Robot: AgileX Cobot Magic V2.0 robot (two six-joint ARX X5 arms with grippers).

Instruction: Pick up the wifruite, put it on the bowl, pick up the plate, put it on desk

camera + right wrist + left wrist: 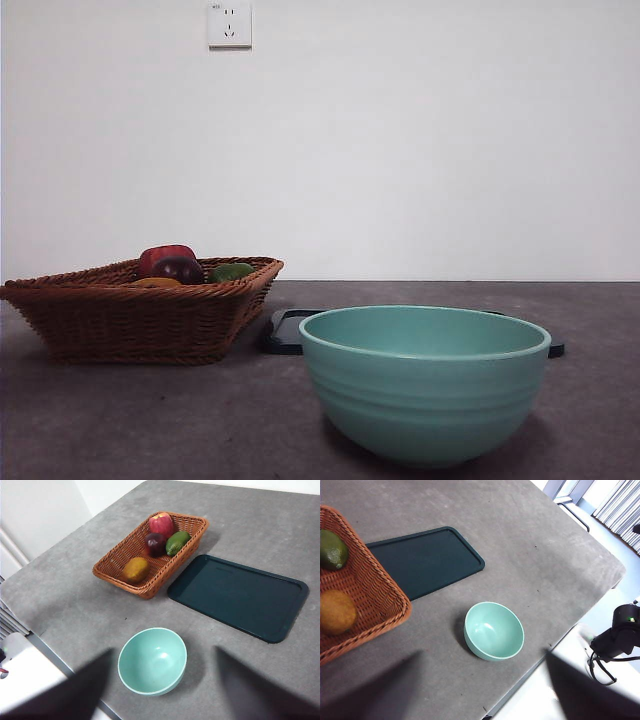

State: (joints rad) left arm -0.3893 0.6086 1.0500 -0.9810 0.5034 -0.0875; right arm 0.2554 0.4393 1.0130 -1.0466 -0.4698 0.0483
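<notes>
The orange-brown wifruite (135, 569) lies in a wicker basket (114, 565); it also shows in the left wrist view (336, 611) and as a sliver above the rim in the front view (155, 283). The mint-green bowl (425, 380) stands empty on the desk (150, 420), near the front edge, and shows in both wrist views (494, 630) (152, 660). A flat dark green plate (240, 596) lies behind the bowl, beside the basket (425, 560). My left gripper (480, 700) and right gripper (167, 700) are both open, empty and high above the desk.
The basket (130, 320) at the left also holds a red apple (161, 524), a dark purple fruit (155, 543) and a small green fruit (177, 542). The desk's front edge runs close to the bowl (530, 685). No arm shows in the front view.
</notes>
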